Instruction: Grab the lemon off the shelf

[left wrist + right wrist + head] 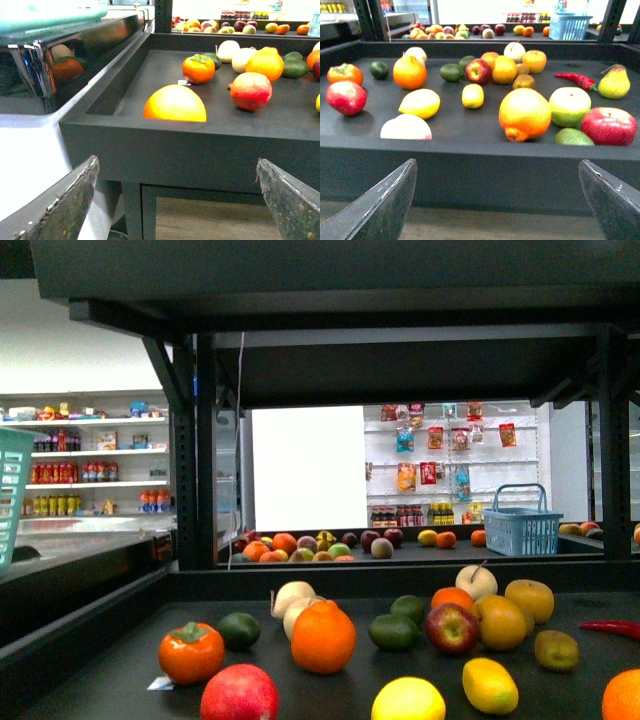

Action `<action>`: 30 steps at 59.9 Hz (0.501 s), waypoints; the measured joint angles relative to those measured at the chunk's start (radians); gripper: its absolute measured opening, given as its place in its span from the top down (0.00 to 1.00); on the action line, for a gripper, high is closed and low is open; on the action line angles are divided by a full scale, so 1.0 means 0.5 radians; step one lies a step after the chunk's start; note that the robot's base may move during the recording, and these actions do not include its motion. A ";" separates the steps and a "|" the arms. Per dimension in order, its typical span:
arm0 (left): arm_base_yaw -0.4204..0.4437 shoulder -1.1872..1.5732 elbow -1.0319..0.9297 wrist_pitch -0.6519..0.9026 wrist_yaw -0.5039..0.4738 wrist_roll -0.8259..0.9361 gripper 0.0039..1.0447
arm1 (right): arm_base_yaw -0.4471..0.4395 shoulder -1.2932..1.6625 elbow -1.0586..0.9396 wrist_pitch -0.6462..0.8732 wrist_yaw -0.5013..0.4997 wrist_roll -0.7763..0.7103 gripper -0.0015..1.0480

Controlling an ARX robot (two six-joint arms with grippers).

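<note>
Two grippers are seen from their wrist cameras, each with its dark, scuffed, wedge-shaped fingers spread wide apart and holding nothing: the left gripper and the right gripper both hang in front of the near wall of the shelf, outside the tray. The shelf is framed in black metal, with a wide, matte dark tray edged by a raised rim, and a wood-grain panel is seen below the tray. The lemon lies on the tray floor, near the front and right of centre, apart from its neighbours. It is small, oval and plain bright yellow, with a smooth, faintly glossy skin and rounded ends. A larger yellow fruit lies just to its left, and a shiny red apple sits farther back. A glossy, curved red chilli and a yellow pear are found at the far right. On a farther tray a blue slatted plastic basket stands.
</note>
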 joint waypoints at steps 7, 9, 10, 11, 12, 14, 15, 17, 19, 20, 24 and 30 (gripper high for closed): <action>0.000 0.000 0.000 0.000 -0.001 -0.001 0.08 | 0.000 0.000 0.000 0.000 -0.001 -0.001 0.07; 0.000 0.000 0.000 0.000 -0.001 -0.001 0.08 | 0.000 0.000 0.000 0.000 0.000 -0.001 0.07; 0.000 0.000 0.000 0.000 -0.001 -0.001 0.08 | 0.000 0.000 0.000 0.000 0.000 -0.001 0.07; 0.000 0.000 0.000 0.000 -0.001 0.000 0.08 | 0.000 0.000 0.000 0.000 0.000 -0.001 0.07; 0.000 0.000 0.000 0.000 0.000 -0.001 0.08 | 0.000 0.000 0.000 0.000 0.000 -0.001 0.07; 0.000 0.000 0.000 0.000 0.000 -0.002 0.08 | 0.001 0.000 0.000 0.000 -0.002 -0.001 0.07; 0.000 0.000 0.000 0.000 -0.001 -0.001 0.08 | 0.000 0.000 0.000 0.000 0.001 0.000 0.07; 0.000 0.000 0.000 0.000 0.001 0.000 0.08 | 0.000 0.000 0.000 0.000 0.001 -0.001 0.07; 0.000 0.000 0.000 0.000 -0.001 0.000 0.08 | 0.000 0.000 0.000 0.000 0.000 -0.001 0.07; 0.000 0.000 0.000 0.000 -0.001 -0.001 0.08 | 0.000 0.000 0.000 0.000 0.000 -0.001 0.07; 0.000 0.000 0.000 0.000 -0.001 -0.001 0.08 | 0.000 0.000 0.000 0.000 -0.002 -0.002 0.07; 0.000 0.000 0.000 0.000 0.001 0.000 0.08 | 0.000 0.000 0.000 0.000 0.000 0.000 0.07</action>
